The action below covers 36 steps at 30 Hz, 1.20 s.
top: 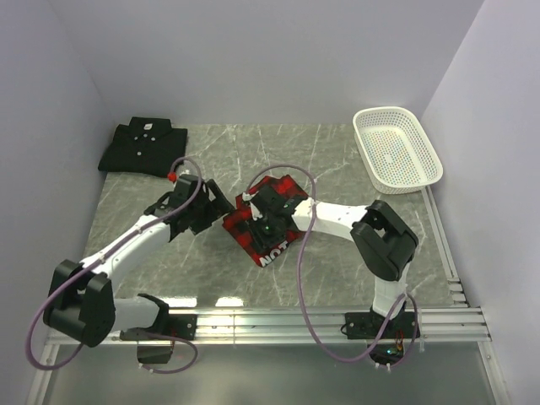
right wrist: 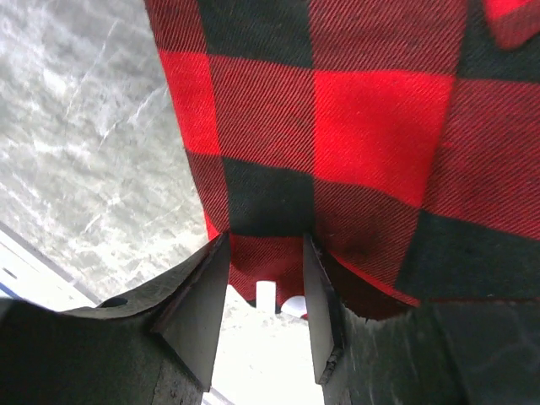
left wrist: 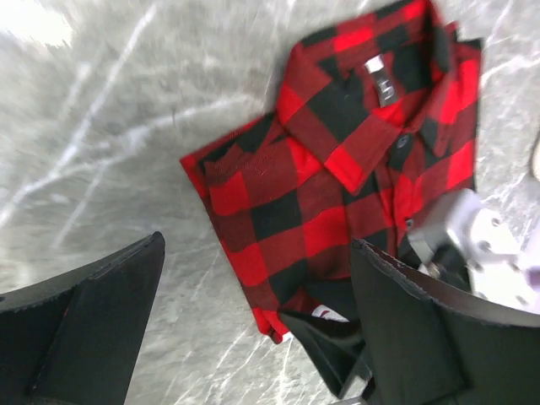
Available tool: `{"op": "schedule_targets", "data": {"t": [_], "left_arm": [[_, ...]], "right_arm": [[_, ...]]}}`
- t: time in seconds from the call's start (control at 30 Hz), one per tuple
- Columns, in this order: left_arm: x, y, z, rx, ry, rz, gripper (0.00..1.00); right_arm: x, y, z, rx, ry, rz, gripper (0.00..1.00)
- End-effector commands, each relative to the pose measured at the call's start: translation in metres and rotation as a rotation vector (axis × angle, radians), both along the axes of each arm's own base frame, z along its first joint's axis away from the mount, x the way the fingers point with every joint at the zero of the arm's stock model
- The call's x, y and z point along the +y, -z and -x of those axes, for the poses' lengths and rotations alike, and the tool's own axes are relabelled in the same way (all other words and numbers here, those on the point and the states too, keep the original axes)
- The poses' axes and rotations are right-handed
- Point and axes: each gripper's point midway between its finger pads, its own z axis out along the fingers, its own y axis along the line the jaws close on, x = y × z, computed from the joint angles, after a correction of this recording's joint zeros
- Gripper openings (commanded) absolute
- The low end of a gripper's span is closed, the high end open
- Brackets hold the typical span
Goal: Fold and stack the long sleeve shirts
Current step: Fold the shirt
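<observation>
**Writing.** White block letters reading "NOT" (top: 275,251) run along the 6 o'clock edge of the red-and-black plaid shirt (top: 253,226). The left wrist view shows a small neck label (left wrist: 384,78) inside the shirt's collar, its print too blurred to read.

**Surroundings.** The plaid shirt lies folded at the centre of the grey marble worktop (top: 337,160). The black shirt (top: 143,146), with white buttons, lies folded and collar up in the 10 o'clock corner. A white mesh basket (top: 396,148) sits at 2 o'clock, well apart from both shirts.

**End effectors.** The left end effector (top: 198,207) is at 9 o'clock of the plaid shirt, just beside it, its jaws wide apart and holding nothing. The right end effector (top: 270,215) sits over the plaid shirt. Its fingers (right wrist: 198,321) straddle a fold at the shirt's hem, and whether they clamp the cloth cannot be told.

**Count.** Two shirts, one basket, two arms.
</observation>
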Motion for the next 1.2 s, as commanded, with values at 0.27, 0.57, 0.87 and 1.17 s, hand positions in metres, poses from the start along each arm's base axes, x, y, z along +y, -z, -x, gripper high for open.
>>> {"op": "schedule_targets", "data": {"t": [0.27,0.57,0.87,1.17], "left_arm": [[-0.041,0.046,-0.001,0.106,0.009,0.024,0.9],[-0.035,0.087,0.003,0.219,0.009,-0.121,0.62],[0.011,0.093,-0.039,0.248,-0.005,-0.355,0.34],[0.084,0.077,-0.114,0.252,-0.107,-0.575,0.41]], "right_arm": [[-0.068,-0.112,-0.095,-0.323,0.354,-0.17,0.52],[-0.155,-0.094,-0.163,-0.239,0.724,-0.299,0.51],[-0.136,-0.03,-0.138,-0.02,0.714,-0.29,0.47],[-0.063,-0.009,-0.106,0.076,0.644,-0.336,0.34]]}}
